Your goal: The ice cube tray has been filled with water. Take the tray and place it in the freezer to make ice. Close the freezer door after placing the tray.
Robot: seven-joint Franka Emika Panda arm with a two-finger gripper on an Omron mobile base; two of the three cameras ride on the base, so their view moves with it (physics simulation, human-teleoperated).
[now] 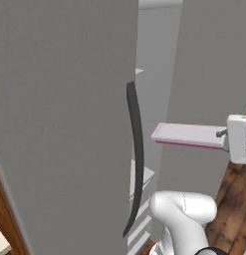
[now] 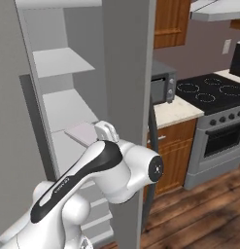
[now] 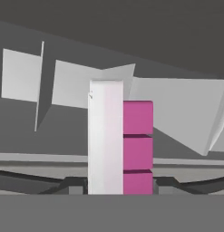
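A: Where is the ice cube tray (image 1: 186,135)?

B: Up in the air at the open freezer (image 1: 60,124). From the left base view it lies flat, pale on top with a pink edge along the near side, its free end reaching into the gap between the two grey doors. From the right base view a corner of it (image 2: 82,132) pokes out past the white hand, just in front of the shelves.

A: And the gripper (image 1: 225,134)?

B: Clamped on the tray's right end. The hand view confirms it: the tray (image 3: 118,138) runs straight up from between the fingertips, white face on the left, three pink cells on the right, and the dark fingers (image 3: 164,182) sit tight against both sides.

A: Does the tray rest on anything?

B: Not that I can tell. It appears clear of the shelves (image 2: 60,61), held level by the gripper alone.

A: How do the doors stand?

B: The left door fills the near side of the left base view, its long dark curved handle (image 1: 136,149) at the edge. Pale shelves show in the opening behind it.

A: Anything beyond?

B: To the right, a grey microwave (image 2: 162,82) on a light counter (image 2: 177,111), a stove (image 2: 214,92) with a black cooktop, wooden cabinets (image 2: 171,22) and a wood floor (image 2: 204,214).
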